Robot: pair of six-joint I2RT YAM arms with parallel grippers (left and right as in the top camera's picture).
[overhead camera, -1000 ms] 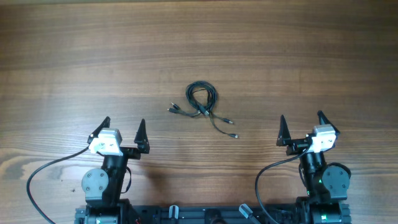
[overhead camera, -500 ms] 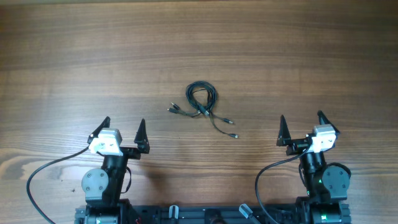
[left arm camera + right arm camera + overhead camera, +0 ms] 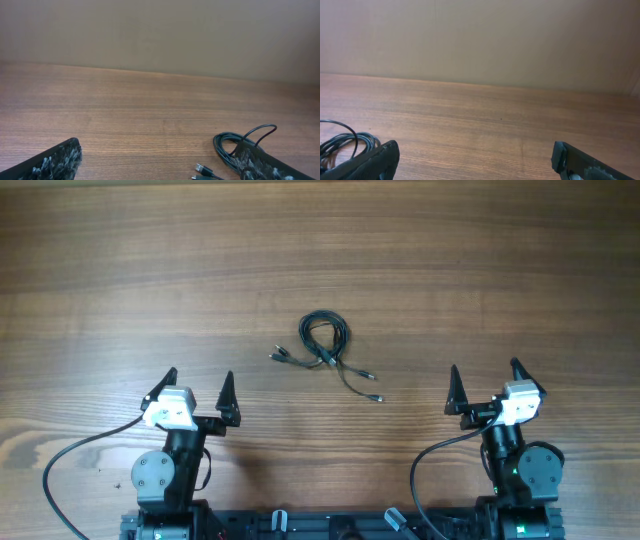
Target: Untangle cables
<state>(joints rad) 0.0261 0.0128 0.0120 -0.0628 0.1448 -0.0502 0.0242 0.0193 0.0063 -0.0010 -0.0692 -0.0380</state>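
The cables (image 3: 325, 340) lie as a small dark coiled bundle in the middle of the wooden table, with loose ends and silvery plug tips trailing left and down-right. My left gripper (image 3: 198, 388) is open and empty, below and left of the bundle. My right gripper (image 3: 484, 385) is open and empty, below and right of it. The left wrist view shows the coil (image 3: 227, 145) and plugs at lower right, partly behind my right finger. The right wrist view shows part of the coil (image 3: 342, 140) at the far left.
The wooden table (image 3: 320, 250) stretches wide above and to both sides of the bundle. Thick black arm cables (image 3: 70, 460) curve near the arm bases at the bottom edge. A plain wall stands behind the table's far edge in the wrist views.
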